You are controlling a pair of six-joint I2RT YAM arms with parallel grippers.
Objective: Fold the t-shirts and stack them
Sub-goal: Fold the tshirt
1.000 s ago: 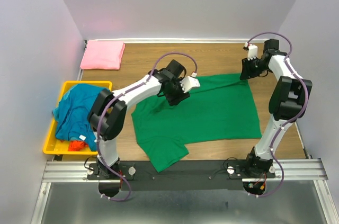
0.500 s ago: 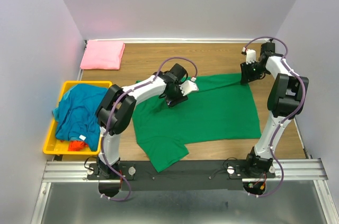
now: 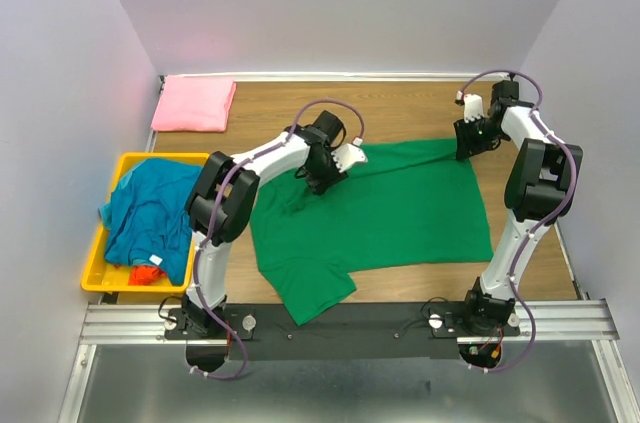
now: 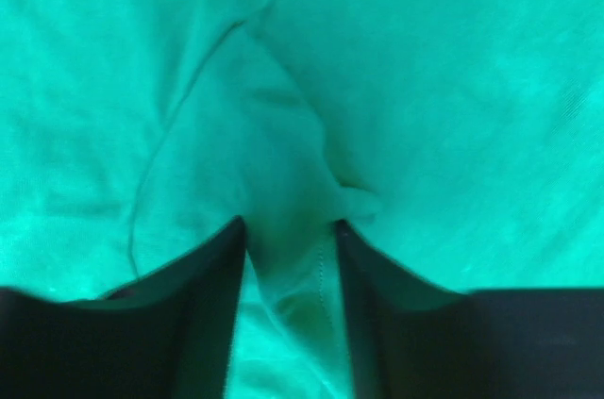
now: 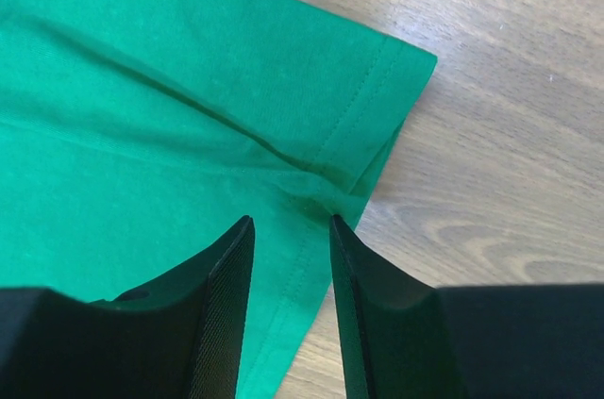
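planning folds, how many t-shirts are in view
4: green t-shirt spread mid-table; pink t-shirt folded far left; teal-blue t-shirt and barely visible orange-red t-shirt in yellow bin; more may hide.

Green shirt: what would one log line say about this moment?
green t-shirt spread on table | left jaws closing on bunched fold | right jaws closing on far hem corner | pink t-shirt folded

Green t-shirt (image 3: pixel 400 208); pink t-shirt (image 3: pixel 193 103); teal-blue t-shirt (image 3: pixel 150 208); orange-red t-shirt (image 3: pixel 149 274); yellow bin (image 3: pixel 165 157); brown table (image 3: pixel 400 108).

matt green cloth shirt (image 3: pixel 400 213), smooth wood-grain table (image 3: pixel 400 113)
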